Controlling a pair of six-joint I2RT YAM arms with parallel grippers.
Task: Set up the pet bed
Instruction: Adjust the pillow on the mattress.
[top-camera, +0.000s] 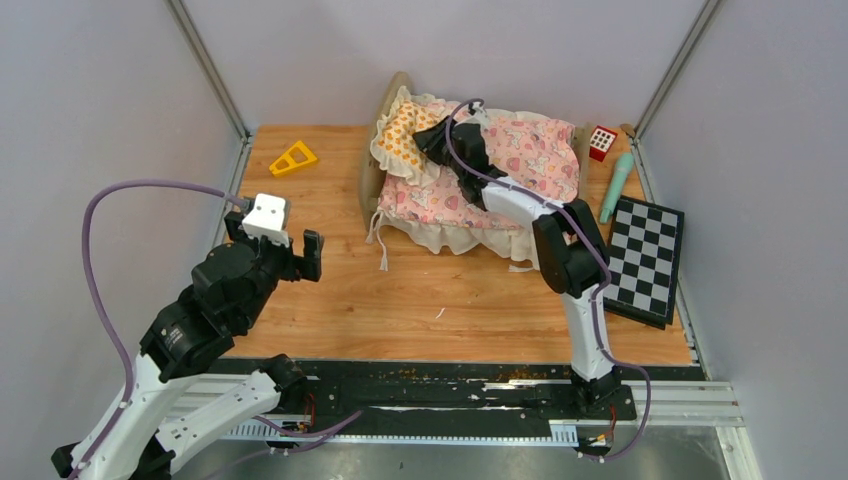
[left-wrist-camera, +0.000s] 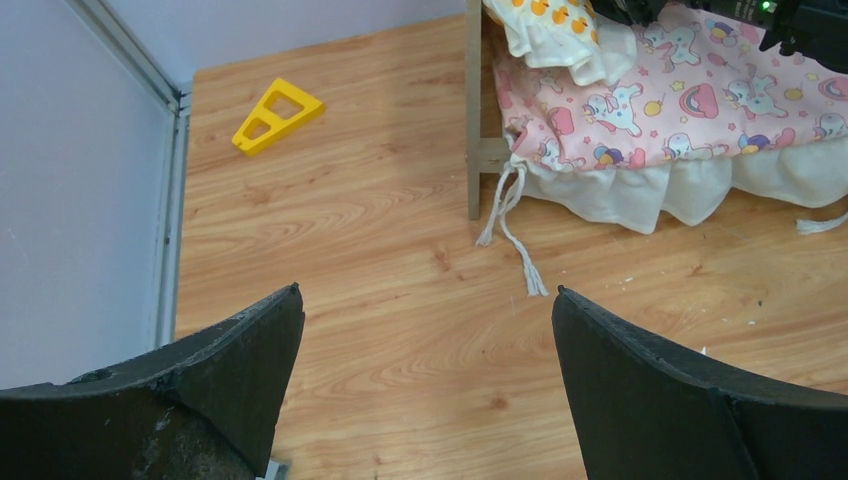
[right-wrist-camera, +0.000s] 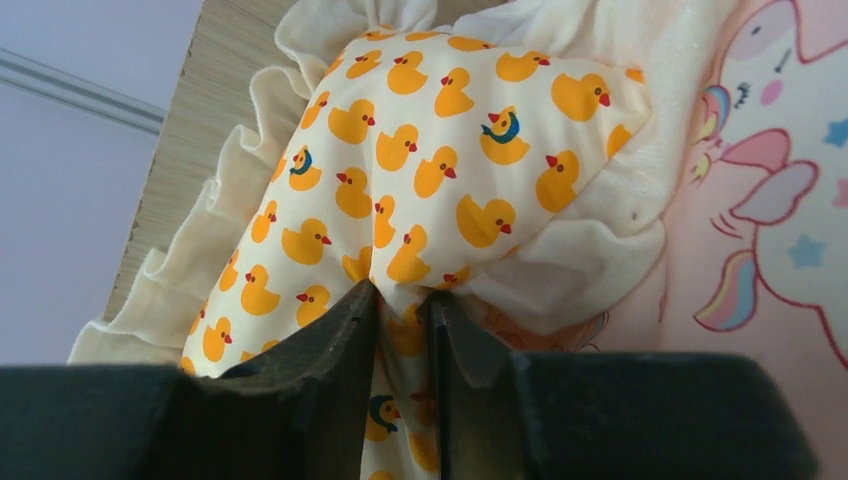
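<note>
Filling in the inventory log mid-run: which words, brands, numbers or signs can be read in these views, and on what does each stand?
No readable text in any view.
pink quilt: unicorns, rainbows and stars only, no words.
pillow: duck print only.
checkered board: plain black and white squares.
yellow triangle: no marking shows.
red block: white squares; too small to tell any marks.
</note>
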